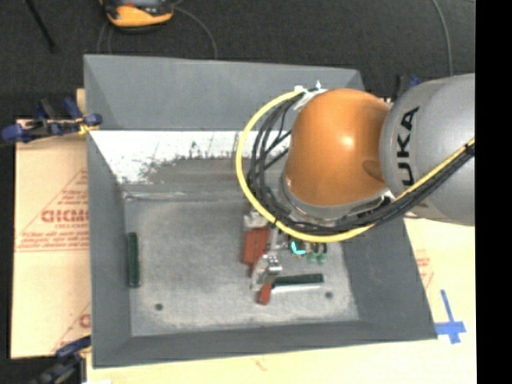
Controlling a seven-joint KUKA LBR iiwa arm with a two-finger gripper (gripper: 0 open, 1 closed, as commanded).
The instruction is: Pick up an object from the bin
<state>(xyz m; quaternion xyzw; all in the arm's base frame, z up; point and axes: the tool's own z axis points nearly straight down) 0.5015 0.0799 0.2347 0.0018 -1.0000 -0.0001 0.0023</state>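
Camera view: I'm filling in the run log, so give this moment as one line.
phase: gripper low in bin | nearest: reddish-brown block, dark green bar | apart: green stick at left | held: cannot tell

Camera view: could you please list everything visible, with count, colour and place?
bin: one, grey, centre of view.
green stick: one, dark green, left of bin floor, alone.
red-brown block: one, red-brown, floor centre, beside the hand.
dark bar: one, dark green-black, right of centre, towards the front.
small red piece: one, reddish, at the dark bar's left end.
handheld device: one, orange and black, outside bin, top left.
arm: one, silver with orange cover, entering from the right.
hand: one, metallic, low between block and dark bar.
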